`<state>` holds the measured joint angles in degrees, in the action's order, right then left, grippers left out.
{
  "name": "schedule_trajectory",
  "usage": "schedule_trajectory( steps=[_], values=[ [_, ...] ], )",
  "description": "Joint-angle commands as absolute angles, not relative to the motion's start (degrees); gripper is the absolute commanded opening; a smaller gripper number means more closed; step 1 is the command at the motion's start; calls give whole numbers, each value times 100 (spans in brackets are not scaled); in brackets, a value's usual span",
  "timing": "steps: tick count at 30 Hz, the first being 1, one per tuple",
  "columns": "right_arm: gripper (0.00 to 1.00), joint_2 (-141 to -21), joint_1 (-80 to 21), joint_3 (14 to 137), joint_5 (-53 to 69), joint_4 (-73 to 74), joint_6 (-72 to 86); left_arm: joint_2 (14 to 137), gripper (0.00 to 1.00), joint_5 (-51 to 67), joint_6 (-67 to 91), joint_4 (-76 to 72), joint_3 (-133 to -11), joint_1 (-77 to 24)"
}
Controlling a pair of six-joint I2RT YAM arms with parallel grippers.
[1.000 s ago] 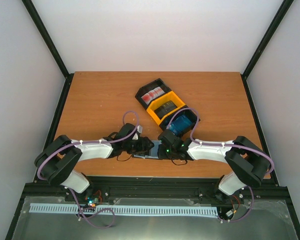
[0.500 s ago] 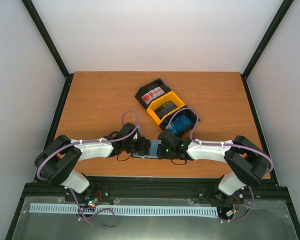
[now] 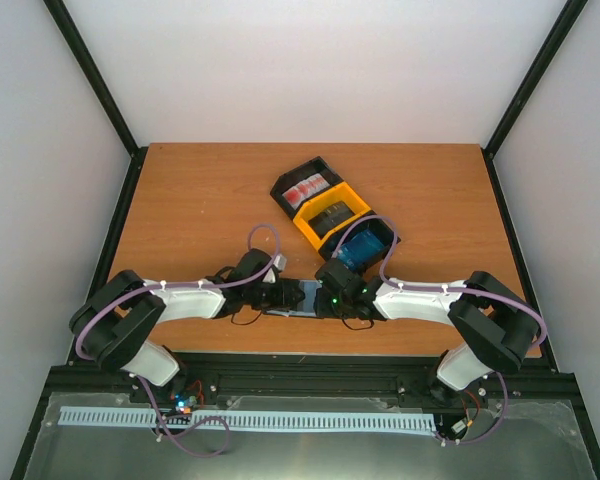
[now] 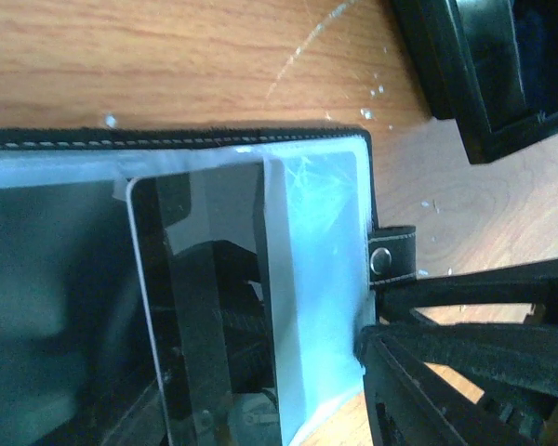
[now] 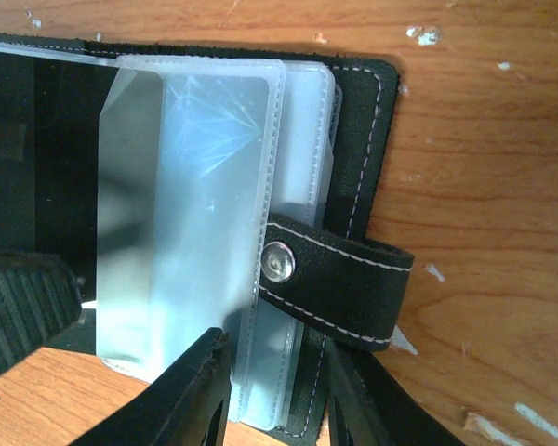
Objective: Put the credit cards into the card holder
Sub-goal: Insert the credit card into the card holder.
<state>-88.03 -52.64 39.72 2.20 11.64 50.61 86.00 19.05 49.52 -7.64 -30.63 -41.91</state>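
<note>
Right jaws clamp the card holder point(image 5: 358, 139) at its tab-side edge; left jaws, behind a dark card point(image 4: 205, 316), unreadable.

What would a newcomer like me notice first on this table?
Two white arms meet at the near edge of the table, with the left gripper and right gripper both at an open black card holder whose clear pockets are fanned out. Just behind it sits a slanted row of joined bins, black, yellow, black, with red-and-white cards at the far end and bright blue cards at the near end.
</note>
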Motion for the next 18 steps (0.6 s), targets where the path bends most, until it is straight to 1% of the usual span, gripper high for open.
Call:
schedule_trajectory(
  steps=[1, 4, 7, 18],
  values=[
    [31, -9020, -5309, 3905, 252, 1310, 5071, 8650, 53, 1851, 4879, -187, -2994, -4216],
    [31, -8994, -5309, 3887, 246, 1310, 5074, 8552, 60, 1303, 4939, 344, -3161, -4218],
    [31, -8982, -5309, 3869, 245, 1310, 5079, 8466, 64, 1194, 4984, 589, -3240, -4222],
    [31, -8997, -5309, 3861, 245, 1276, 5071, 8177, 68, 691, 5160, 1598, -3487, -4244]
  ],
)
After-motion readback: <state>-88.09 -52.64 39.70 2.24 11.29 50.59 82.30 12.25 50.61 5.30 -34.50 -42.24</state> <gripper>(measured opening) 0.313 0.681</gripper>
